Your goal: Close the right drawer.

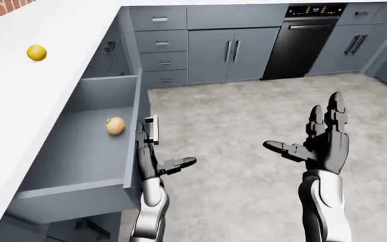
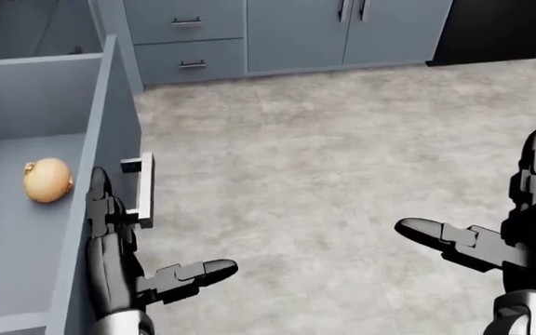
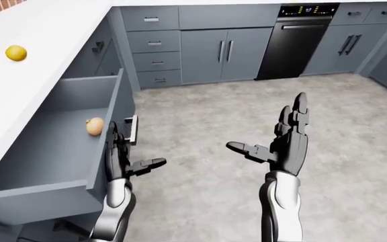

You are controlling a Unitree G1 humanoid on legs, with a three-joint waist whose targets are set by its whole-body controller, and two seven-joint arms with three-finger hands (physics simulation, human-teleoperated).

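At left of all views, under the worktop (image 1: 39, 96), the drawer (image 1: 79, 151) stands pulled fully out w/ an onion (image 1: 115, 125) inside. Long axis runs out from the cabinet toward view right; front panel and handle (image 2: 140, 192) face right. Left hand (image 2: 124, 269) flat against the front, fingers spread, gripping nothing. Right hand (image 1: 321, 143) open, empty, well apart. Risk: palm sits low on the panel near the handle; off-centre push could slip off or skew the drawer; onion may roll.

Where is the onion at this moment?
In the left-eye view the onion lies inside the open drawer at left, near its front panel, beside the left hand.
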